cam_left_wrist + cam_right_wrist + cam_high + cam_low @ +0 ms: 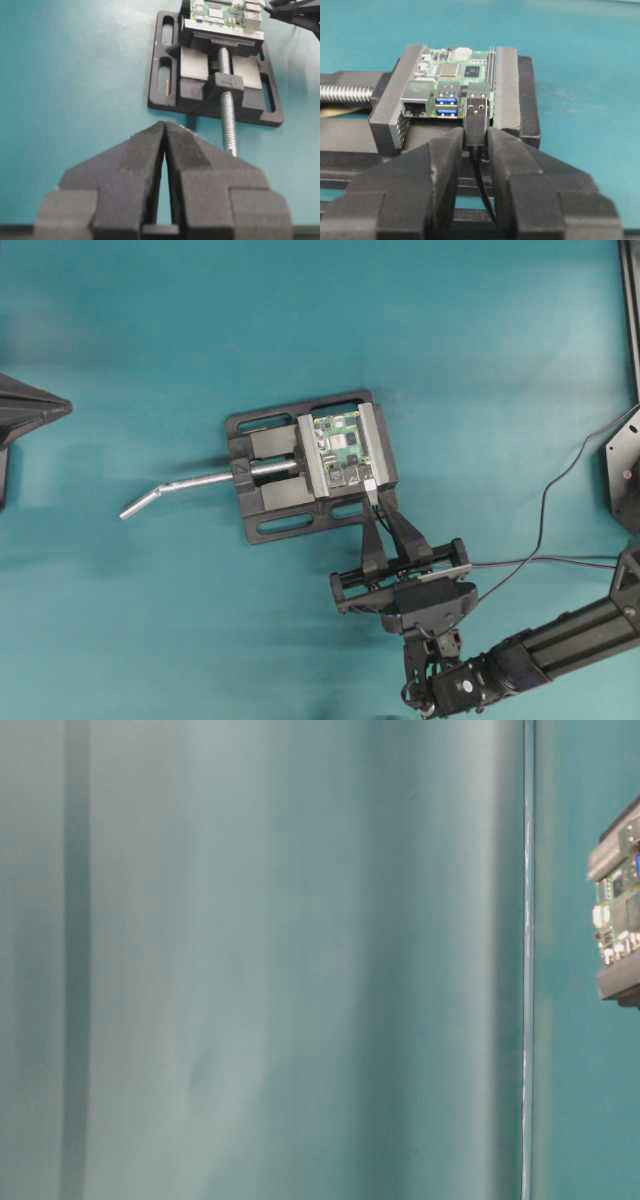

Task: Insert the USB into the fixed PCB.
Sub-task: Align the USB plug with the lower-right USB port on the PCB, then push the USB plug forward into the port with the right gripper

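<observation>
The right claw [476,142] pinches the USB [476,127], its silver tip at a port of the fixed PCB [455,75] clamped in the vise [262,502]. The left claw [165,145] sits closed and empty, back from the vise on the bench [150,360].

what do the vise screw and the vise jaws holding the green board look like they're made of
Silver threaded vise screw: shiny metal, probably steel; bright glints along its threads. Grey vise jaws: dull, matte, flat-faced, possibly metal; the look leaves it open. Small green rectangular circuit board sits between them.
</observation>
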Action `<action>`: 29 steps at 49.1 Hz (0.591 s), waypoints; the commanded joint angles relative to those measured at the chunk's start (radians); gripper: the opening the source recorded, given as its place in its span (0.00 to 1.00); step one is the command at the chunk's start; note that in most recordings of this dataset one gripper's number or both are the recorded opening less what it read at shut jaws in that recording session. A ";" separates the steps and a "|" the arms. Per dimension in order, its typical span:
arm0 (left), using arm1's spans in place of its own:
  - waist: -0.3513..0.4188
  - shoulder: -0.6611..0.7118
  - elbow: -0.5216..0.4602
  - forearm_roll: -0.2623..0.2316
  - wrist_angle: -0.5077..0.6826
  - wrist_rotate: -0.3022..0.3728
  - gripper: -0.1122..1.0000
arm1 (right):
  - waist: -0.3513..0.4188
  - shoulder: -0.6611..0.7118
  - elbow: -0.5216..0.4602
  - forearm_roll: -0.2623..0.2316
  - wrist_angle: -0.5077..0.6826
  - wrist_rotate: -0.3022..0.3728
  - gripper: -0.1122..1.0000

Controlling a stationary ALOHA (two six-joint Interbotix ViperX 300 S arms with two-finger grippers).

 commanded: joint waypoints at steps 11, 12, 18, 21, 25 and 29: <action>0.000 0.009 -0.028 0.003 -0.005 -0.006 0.13 | -0.012 -0.048 0.000 -0.009 0.009 0.003 0.29; 0.000 0.009 -0.029 0.005 -0.005 -0.006 0.13 | -0.012 -0.048 0.000 -0.009 0.011 0.003 0.29; 0.000 0.008 -0.029 0.003 -0.005 -0.006 0.13 | -0.012 -0.048 0.000 -0.009 0.009 0.003 0.29; -0.002 0.009 -0.029 0.005 -0.005 -0.006 0.13 | -0.012 -0.048 0.000 -0.009 0.009 0.005 0.29; 0.000 0.008 -0.029 0.003 -0.005 -0.006 0.13 | -0.012 -0.048 0.000 -0.009 0.006 0.005 0.29; -0.002 0.009 -0.028 0.003 -0.005 -0.006 0.13 | -0.012 -0.049 0.000 -0.009 0.005 0.005 0.29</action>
